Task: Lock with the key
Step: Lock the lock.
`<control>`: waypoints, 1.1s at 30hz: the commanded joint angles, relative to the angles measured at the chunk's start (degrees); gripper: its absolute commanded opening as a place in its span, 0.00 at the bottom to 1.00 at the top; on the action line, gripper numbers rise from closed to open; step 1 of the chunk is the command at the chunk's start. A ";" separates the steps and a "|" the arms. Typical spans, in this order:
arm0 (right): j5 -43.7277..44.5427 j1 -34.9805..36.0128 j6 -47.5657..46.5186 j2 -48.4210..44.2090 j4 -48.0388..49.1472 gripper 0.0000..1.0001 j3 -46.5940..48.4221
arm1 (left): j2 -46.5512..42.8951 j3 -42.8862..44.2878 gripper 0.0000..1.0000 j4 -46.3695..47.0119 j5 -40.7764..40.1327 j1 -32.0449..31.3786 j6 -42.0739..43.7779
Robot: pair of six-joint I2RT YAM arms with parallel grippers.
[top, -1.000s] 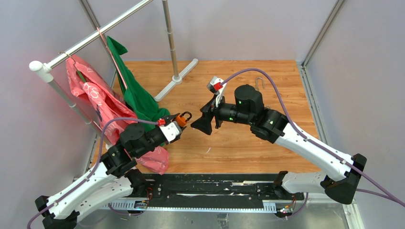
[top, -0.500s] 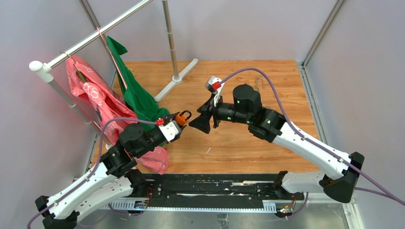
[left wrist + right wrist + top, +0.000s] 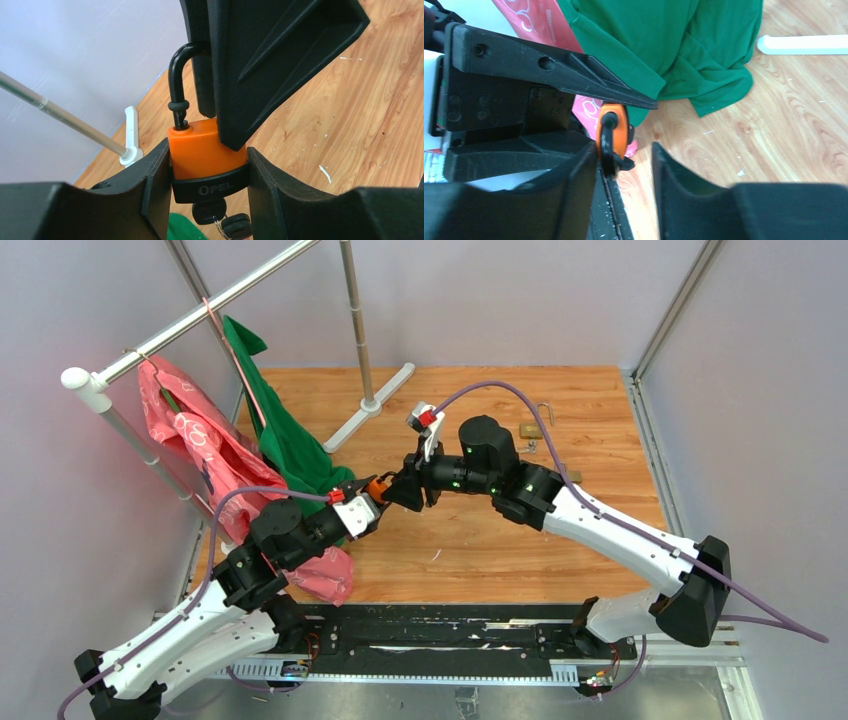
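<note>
The padlock (image 3: pixel 205 150) is cased in smooth, faintly glossy orange plastic, its shackle (image 3: pixel 172 80) coated in black. The table (image 3: pixel 470 540) is surfaced in scuffed wood grain, and the green cloth (image 3: pixel 664 45) is seen as soft and matt.

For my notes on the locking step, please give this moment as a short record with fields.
left gripper: shut on the orange padlock, shackle pointing up
right gripper: jaws apart around the shackle, not yet closed
shackle: one leg hidden; locked or not, cannot tell
keys: under the padlock body
</note>
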 commanded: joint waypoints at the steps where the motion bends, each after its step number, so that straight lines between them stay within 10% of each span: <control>1: -1.48 1.04 0.64 0.58 2.32 0.36 1.84 | -0.30 -0.06 0.00 4.76 0.04 0.46 -0.62; 8: -4.60 1.05 -0.38 1.36 0.57 0.00 2.46 | -0.17 0.05 0.00 5.47 -0.08 0.46 -0.34; 13: -6.63 1.05 -4.37 0.23 -2.42 0.00 2.43 | -0.17 0.21 0.02 4.97 1.62 0.46 -1.54; 17: -7.44 0.97 -12.53 -1.46 -7.88 0.00 3.04 | -0.62 1.10 0.69 -0.06 7.32 0.52 -4.57; 21: -10.35 0.96 -22.16 -4.08 -15.88 0.00 3.46 | -1.14 4.44 0.89 -8.53 12.67 2.29 -6.04; 26: -15.20 1.04 -26.86 -6.55 -19.10 0.00 3.50 | 0.33 7.40 0.88 -16.17 21.26 3.01 -8.31; 33: -16.27 1.81 -27.03 -8.35 -18.44 0.00 3.84 | 2.72 6.58 0.54 -10.33 25.19 3.11 -20.20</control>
